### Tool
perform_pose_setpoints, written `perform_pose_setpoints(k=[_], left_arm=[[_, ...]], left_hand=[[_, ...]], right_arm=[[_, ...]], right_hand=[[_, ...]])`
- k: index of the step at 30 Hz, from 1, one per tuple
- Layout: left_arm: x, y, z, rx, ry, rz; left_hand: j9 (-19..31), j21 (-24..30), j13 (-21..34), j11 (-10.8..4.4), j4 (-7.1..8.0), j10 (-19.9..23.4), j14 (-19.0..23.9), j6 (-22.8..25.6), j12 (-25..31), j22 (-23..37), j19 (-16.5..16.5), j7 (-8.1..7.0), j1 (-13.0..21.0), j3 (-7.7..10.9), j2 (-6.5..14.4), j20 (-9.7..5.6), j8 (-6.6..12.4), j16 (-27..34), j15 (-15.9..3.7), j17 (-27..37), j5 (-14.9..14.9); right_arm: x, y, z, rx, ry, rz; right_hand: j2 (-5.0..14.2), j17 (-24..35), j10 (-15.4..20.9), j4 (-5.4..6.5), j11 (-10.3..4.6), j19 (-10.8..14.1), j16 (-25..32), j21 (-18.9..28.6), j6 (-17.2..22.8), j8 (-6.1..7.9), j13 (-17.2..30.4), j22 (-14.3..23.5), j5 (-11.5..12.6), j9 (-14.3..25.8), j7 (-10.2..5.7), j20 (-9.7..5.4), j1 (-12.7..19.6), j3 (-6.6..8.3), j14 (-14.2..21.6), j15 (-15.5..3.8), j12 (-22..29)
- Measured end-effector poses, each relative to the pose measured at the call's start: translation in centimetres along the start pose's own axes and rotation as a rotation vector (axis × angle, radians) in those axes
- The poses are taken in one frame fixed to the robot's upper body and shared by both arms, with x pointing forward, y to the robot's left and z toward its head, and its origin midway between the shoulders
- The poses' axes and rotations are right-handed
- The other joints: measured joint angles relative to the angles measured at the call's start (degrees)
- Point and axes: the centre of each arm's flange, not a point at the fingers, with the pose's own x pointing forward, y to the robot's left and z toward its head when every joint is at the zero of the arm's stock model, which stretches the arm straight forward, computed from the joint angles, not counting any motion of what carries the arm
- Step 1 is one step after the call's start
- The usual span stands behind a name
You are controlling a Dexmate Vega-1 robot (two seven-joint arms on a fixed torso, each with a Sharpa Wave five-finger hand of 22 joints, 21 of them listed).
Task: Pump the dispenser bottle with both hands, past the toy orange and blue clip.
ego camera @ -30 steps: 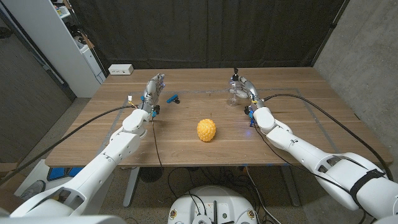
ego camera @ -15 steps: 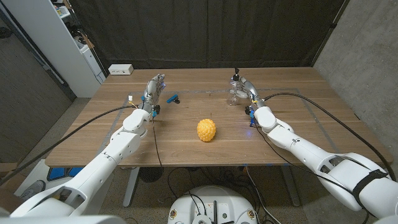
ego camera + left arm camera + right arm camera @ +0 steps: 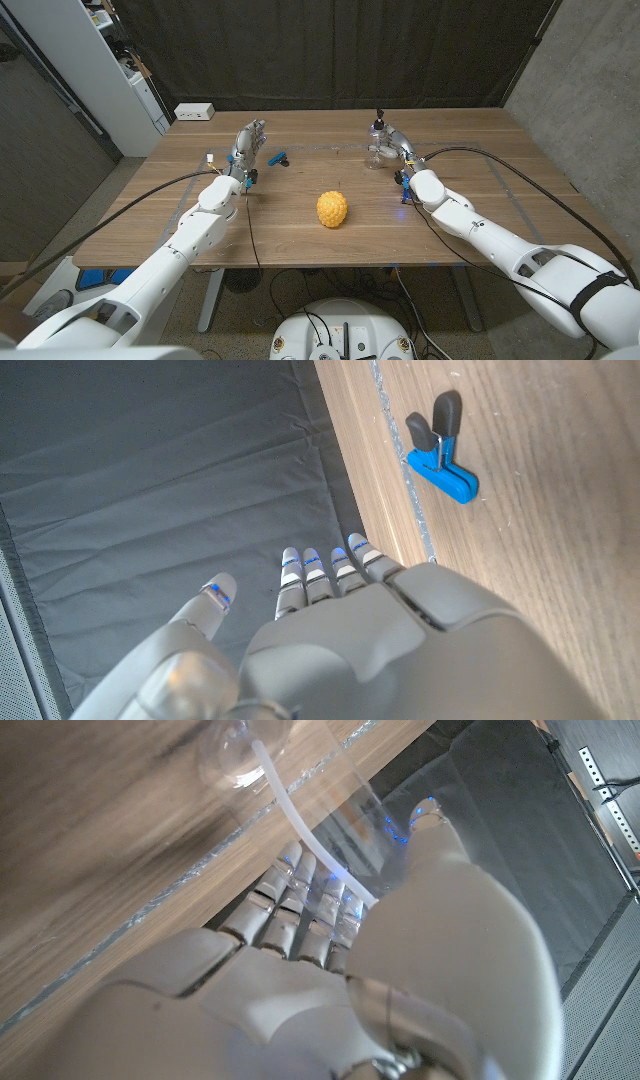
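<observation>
From the head view, our right hand [image 3: 392,145] wraps the clear dispenser bottle [image 3: 377,148], well beyond the toy orange [image 3: 332,209] on the tabletop [image 3: 300,240], steadying it for pumping; our left hand [image 3: 248,143] hangs open and empty beside the blue clip [image 3: 277,157]. Our left wrist view confirms spread fingers [image 3: 320,572] near the clip. Our right wrist view shows fingers [image 3: 300,895] curled against the bottle's clear wall.

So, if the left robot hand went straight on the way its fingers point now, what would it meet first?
Probably nothing on the table: the left robot hand points past the table edge toward the dark curtain. The blue clip lies off to the side, though depth is unclear.
</observation>
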Motion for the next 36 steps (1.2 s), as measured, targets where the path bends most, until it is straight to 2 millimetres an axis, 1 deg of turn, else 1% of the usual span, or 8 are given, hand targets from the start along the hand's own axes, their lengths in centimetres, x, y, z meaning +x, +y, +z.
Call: perform_pose_setpoints(k=[3,6,14,20,24,27,34,36], left_arm=[[0.01,-0.03,-0.02,-0.001,0.000,0.000],[0.06,-0.06,-0.04,-0.001,0.001,0.001],[0.16,-0.08,-0.06,-0.002,0.002,0.003],[0.17,-0.08,-0.08,-0.002,0.003,0.005],[0.16,-0.07,-0.10,-0.002,0.004,0.006],[0.16,-0.06,-0.11,-0.002,0.005,0.007],[0.08,-0.15,-0.18,-0.002,0.007,0.007],[0.08,-0.14,-0.18,-0.002,0.007,0.007]], left_hand=[[0.00,0.00,0.00,-0.31,0.20,0.31,0.00,-0.02,0.00,0.00,0.00,-0.01,0.00,0.20,0.00,0.00,0.00,0.00,0.00,0.00,0.00],[0.00,0.00,0.00,-0.01,0.24,0.62,0.10,-0.02,0.00,0.00,0.09,-0.02,0.00,0.24,0.00,-0.09,0.00,0.00,0.10,0.00,0.00],[0.00,0.00,0.00,0.00,0.24,0.62,0.40,0.17,0.00,0.00,0.62,0.18,-0.15,0.24,0.15,0.00,0.00,0.00,-0.02,-0.01,0.00],[0.00,0.00,0.00,0.00,0.24,0.62,0.40,0.17,0.00,0.00,0.61,0.18,-0.15,0.24,0.15,0.00,0.00,0.00,-0.02,-0.01,0.00],[0.00,-0.22,0.00,0.00,0.48,0.62,0.40,0.17,0.00,0.00,0.61,0.17,-0.15,0.48,0.15,0.00,0.00,0.00,-0.02,-0.01,0.00],[0.00,-0.22,0.00,0.00,0.48,0.61,0.40,0.17,0.00,0.00,0.61,0.17,-0.16,0.48,0.14,0.00,0.00,0.00,-0.02,-0.01,0.00],[0.00,-0.22,0.00,0.00,0.48,0.61,0.60,1.31,0.00,0.00,0.61,-0.14,-0.38,0.48,-0.07,0.00,0.00,0.00,-0.22,-0.01,0.00],[0.00,-0.22,0.00,0.00,0.48,0.61,0.60,1.51,0.00,0.00,0.61,0.06,-0.38,0.48,-0.07,0.00,0.00,0.00,-0.22,-0.01,0.00]], right_arm=[[0.00,-0.07,-0.05,-0.003,0.002,0.006],[0.01,-0.04,-0.12,-0.004,0.008,0.018],[0.08,-0.32,0.07,-0.010,0.006,0.039],[0.11,-0.44,0.17,-0.012,0.006,0.051],[0.12,-0.50,0.22,-0.013,0.005,0.059],[0.14,-0.65,0.37,-0.015,0.001,0.058],[0.03,-0.61,0.26,-0.015,0.007,0.079],[-0.01,-0.66,0.23,-0.016,0.007,0.079]], right_hand=[[-0.02,0.00,-0.76,0.24,-0.07,-0.22,-0.13,-0.43,-0.72,-0.64,-0.05,-0.01,-0.34,-0.27,0.28,0.23,-0.02,-0.24,-0.66,0.16,-0.23],[0.17,-0.03,-1.68,0.00,0.42,-0.93,-0.52,-0.99,-1.34,-1.14,-0.05,0.04,-0.39,-0.27,0.77,0.93,-1.01,-0.47,-1.06,0.18,-0.66],[-1.34,-0.43,-4.04,0.15,1.97,-2.45,-1.74,-2.37,-3.48,-2.51,-0.05,0.14,-0.95,-0.27,1.47,2.47,-2.80,-1.10,-3.50,0.20,-1.56],[-1.58,-0.66,-5.56,0.23,2.44,-3.25,-2.37,-3.15,-4.79,-3.17,-0.05,0.14,-0.95,-0.26,1.35,3.28,-3.04,-1.18,-4.65,0.29,-2.14],[-1.78,-0.80,-7.21,0.00,2.67,-3.79,-2.97,-3.97,-6.27,-4.29,-0.04,0.14,-0.94,-0.26,1.73,3.82,-3.25,-1.41,-5.76,1.00,-2.65],[-1.93,-0.96,-8.22,0.16,3.26,-4.29,-3.30,-4.45,-6.63,-4.66,-0.04,0.14,-0.94,-0.26,1.97,4.32,-4.45,-1.57,-6.49,1.11,-2.82],[-1.95,-1.23,-9.90,0.16,3.40,-5.12,-3.91,-5.51,-8.28,-5.75,-0.04,0.14,-0.94,-0.26,2.37,5.15,-4.47,-1.57,-7.49,2.10,-3.58],[-2.39,-1.34,-10.34,0.16,3.57,-5.66,-3.91,-5.95,-8.93,-6.28,-0.03,0.14,-0.94,-0.25,2.44,5.68,-5.50,-1.56,-8.00,2.62,-3.73]])
